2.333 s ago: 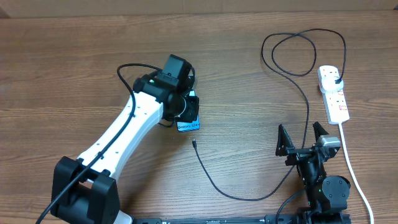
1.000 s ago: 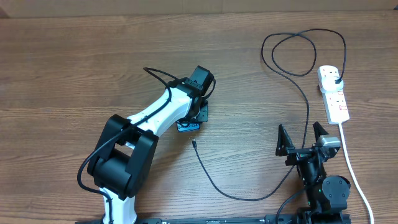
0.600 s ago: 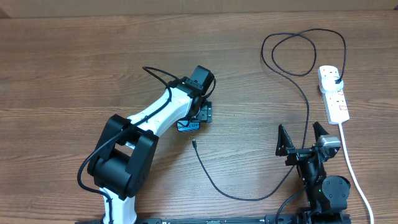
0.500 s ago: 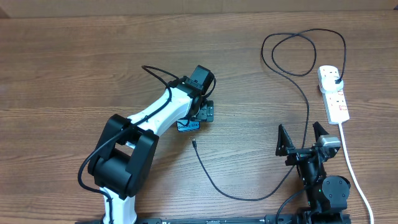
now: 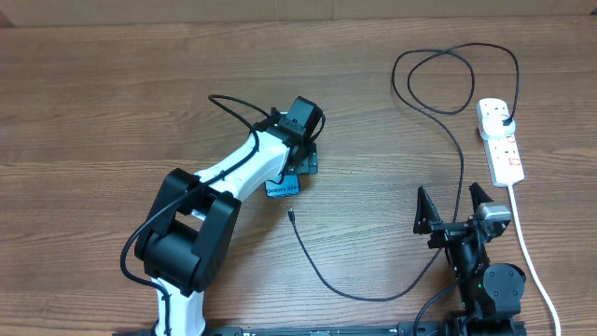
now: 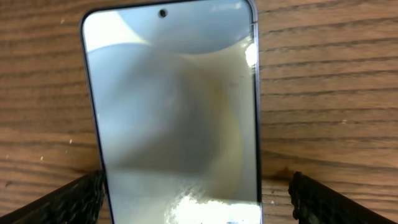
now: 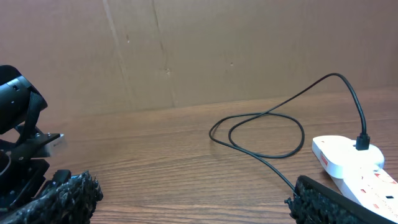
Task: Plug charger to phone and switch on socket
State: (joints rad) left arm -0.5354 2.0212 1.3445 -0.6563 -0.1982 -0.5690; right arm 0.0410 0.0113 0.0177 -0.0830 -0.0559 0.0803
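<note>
1. The wooden worktop (image 5: pixel 112 93) fills the overhead view, and everything lies at its centre and right.
2. The left arm (image 5: pixel 224 177) reaches from the lower left to the frame's centre, with its wrist over the phone. The right arm (image 5: pixel 485 271) sits folded at the lower right.
3. The charger (image 5: pixel 462 159) loops at the upper right, runs down past the right arm and curves back toward the centre.
4. The socket (image 5: pixel 501 140) lies at the right edge, its long axis nearly up and down the frame. The charger's plug (image 5: pixel 505 119) sits in its upper outlet. The switches are too small to tell whether they are on or off.
5. The phone (image 6: pixel 174 118) lies flat and face up at the centre. In the overhead view its long axis runs nearly up and down, and the "Galaxy S24" end is the lower one.
6. The left fingers (image 6: pixel 68 202) stand apart on either side of the phone's near end. A strip of wood shows beside one of them, so they are not clamped on the phone. The right fingers (image 7: pixel 329 199) are also spread wide, with nothing between them.
7. The connector tip (image 5: pixel 292 216) rests just below the phone's lower end, near it but not touching.
8. The tip lies off the phone's lower end, roughly along its long axis. The left arm is much nearer to the tip, and the right arm is nearer to the socket.
</note>
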